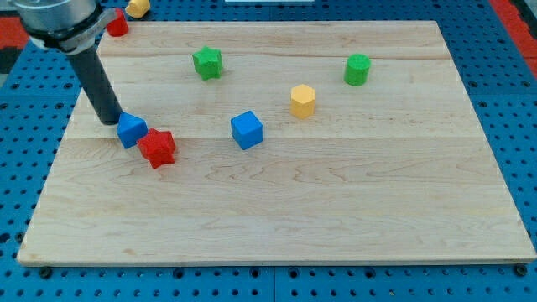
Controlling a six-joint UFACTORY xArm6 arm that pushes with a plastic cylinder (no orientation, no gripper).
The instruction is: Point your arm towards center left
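My tip [109, 121] rests on the wooden board [352, 218] at its left side, about mid-height. It stands just left of a blue block [131, 130], touching or nearly touching it. A red star-shaped block [158, 148] sits against the blue block's lower right. A blue cube [247, 130] lies near the board's middle. A green star-shaped block [207, 62] is toward the top. A yellow hexagonal block [303, 101] sits right of centre. A green cylinder-like block [357, 70] is at the upper right.
A red block [117, 23] and a yellow block [138, 7] lie at the board's top left corner, partly behind the arm. A blue pegboard [503, 101] surrounds the board.
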